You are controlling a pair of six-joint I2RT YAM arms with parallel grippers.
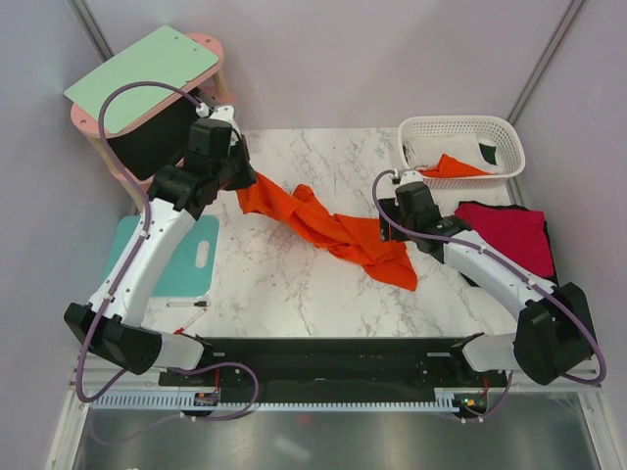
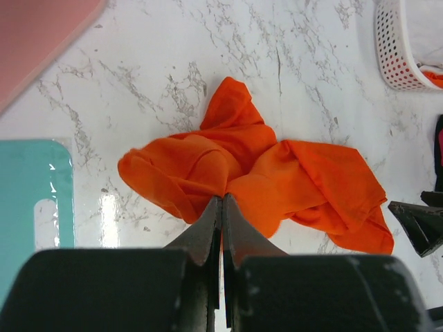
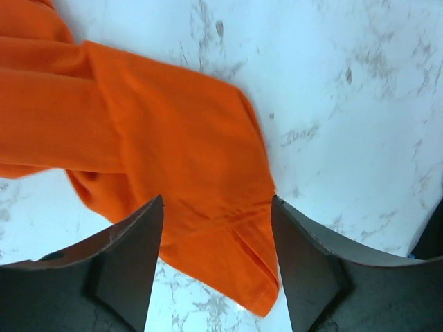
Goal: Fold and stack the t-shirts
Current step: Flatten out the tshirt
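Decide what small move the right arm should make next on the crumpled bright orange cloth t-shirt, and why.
Probably lower the right gripper and close on the near end of the crumpled bright orange cloth t-shirt. Its jaws stand open over that end, while the left gripper pinches the other, so both could spread it.

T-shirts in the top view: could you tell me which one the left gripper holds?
The bright orange t-shirt stretched across the table, its far end pinched by the left gripper. The crimson t-shirt lies untouched; others sit in the basket.
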